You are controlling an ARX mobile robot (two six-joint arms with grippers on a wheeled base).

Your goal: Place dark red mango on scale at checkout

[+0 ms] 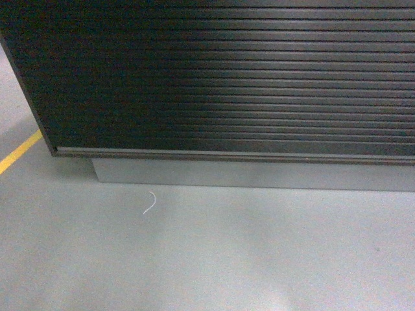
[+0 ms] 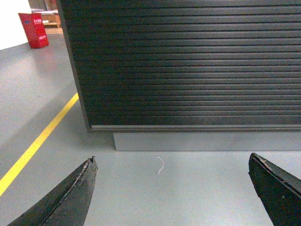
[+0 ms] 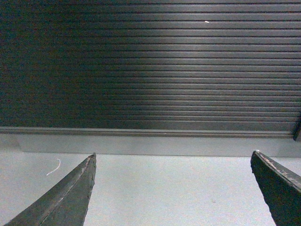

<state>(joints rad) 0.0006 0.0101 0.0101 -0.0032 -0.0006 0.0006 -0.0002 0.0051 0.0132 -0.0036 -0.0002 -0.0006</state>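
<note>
The checkout (image 1: 227, 78) fills the upper head view as a dark, horizontally ribbed front on a grey plinth (image 1: 259, 175); its top is out of view. The same ribbed front of the checkout (image 2: 188, 66) shows in the left wrist view, and the checkout (image 3: 150, 66) spans the right wrist view. The dark red mango and the scale are out of view. My left gripper (image 2: 171, 160) is open above bare grey floor, nothing between its fingers. My right gripper (image 3: 173, 156) is open too, holding nothing. Neither gripper shows in the head view.
Grey floor (image 1: 207, 259) runs up to the plinth. A small white scrap (image 1: 150, 203) lies on it near the counter's left corner. A yellow floor line (image 2: 37, 141) runs along the left. A red crate (image 2: 34, 30) stands far back left.
</note>
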